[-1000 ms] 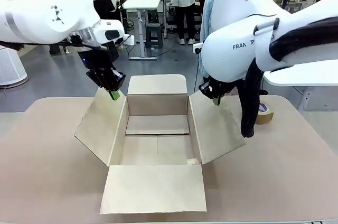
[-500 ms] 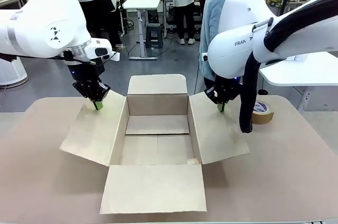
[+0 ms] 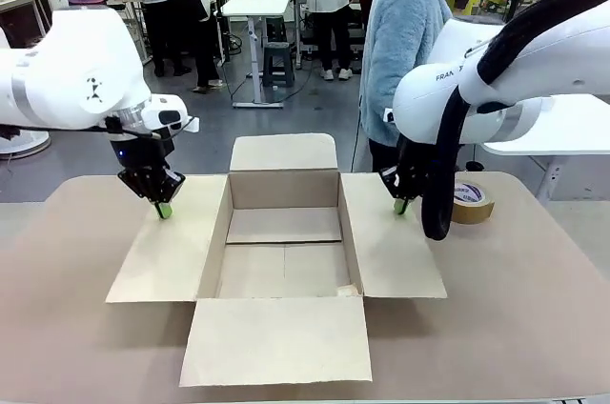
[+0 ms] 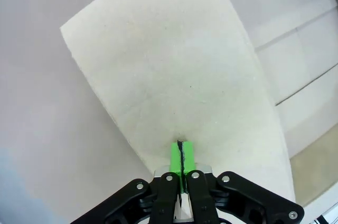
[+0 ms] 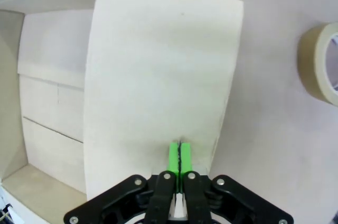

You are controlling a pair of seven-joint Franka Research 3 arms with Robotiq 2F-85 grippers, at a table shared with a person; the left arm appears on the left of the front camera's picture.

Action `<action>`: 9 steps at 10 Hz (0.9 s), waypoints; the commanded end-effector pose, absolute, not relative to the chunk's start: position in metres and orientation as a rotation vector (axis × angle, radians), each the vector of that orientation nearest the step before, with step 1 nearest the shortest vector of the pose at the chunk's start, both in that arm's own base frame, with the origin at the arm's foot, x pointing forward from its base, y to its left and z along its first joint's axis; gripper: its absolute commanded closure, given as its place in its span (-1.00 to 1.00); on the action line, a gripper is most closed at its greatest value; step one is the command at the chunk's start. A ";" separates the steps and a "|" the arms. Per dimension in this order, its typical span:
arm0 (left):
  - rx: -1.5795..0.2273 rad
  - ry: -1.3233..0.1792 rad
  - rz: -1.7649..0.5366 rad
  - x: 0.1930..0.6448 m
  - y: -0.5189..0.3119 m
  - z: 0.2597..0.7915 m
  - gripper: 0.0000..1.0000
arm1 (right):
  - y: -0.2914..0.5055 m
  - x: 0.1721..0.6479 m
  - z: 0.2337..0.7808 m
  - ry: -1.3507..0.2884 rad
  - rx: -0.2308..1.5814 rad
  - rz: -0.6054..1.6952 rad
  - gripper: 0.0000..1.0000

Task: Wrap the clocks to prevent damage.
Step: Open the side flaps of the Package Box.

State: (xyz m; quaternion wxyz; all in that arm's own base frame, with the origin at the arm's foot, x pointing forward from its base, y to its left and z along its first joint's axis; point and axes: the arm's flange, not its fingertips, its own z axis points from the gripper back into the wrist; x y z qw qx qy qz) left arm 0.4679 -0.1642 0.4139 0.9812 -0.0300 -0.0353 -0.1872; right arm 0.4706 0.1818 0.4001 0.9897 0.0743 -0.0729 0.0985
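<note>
You have an open cardboard box [image 3: 284, 190] on the surface [image 3: 76, 328], left fingers [image 3: 164, 211] clenched empty, tips on its spread left flap [image 3: 167, 256], right fingers [image 3: 400, 206] likewise on the right flap [image 3: 393, 247], a tape roll [image 3: 472, 202] just beside them, a person [image 3: 405, 42] standing behind, and you cannot tell where the clocks lie.

One open cardboard box [image 3: 284, 190] with four flaps [image 3: 276, 339]; one tape roll [image 3: 471, 202]; two grippers, left gripper [image 3: 164, 211] and right gripper [image 3: 399, 206]; one person [image 3: 405, 42] at the table.
</note>
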 end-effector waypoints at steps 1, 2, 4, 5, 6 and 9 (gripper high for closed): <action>-0.067 -0.083 -0.329 0.462 -0.167 0.392 0.99 | 0.176 0.462 0.382 -0.148 0.212 0.222 0.98; -0.078 -0.081 -0.324 0.460 -0.168 0.387 0.99 | 0.175 0.462 0.373 -0.139 0.199 0.224 0.98; -0.088 -0.092 -0.323 0.459 -0.173 0.380 0.99 | 0.172 0.463 0.358 -0.107 0.183 0.218 0.98; -0.097 -0.102 -0.323 0.459 -0.174 0.380 0.99 | 0.171 0.462 0.358 -0.119 0.189 0.232 0.98; -0.073 -0.070 -0.354 0.461 -0.166 0.383 0.99 | 0.176 0.460 0.367 -0.103 0.179 0.210 0.98; -0.073 -0.070 -0.354 0.461 -0.166 0.383 0.99 | 0.176 0.460 0.367 -0.103 0.179 0.210 0.98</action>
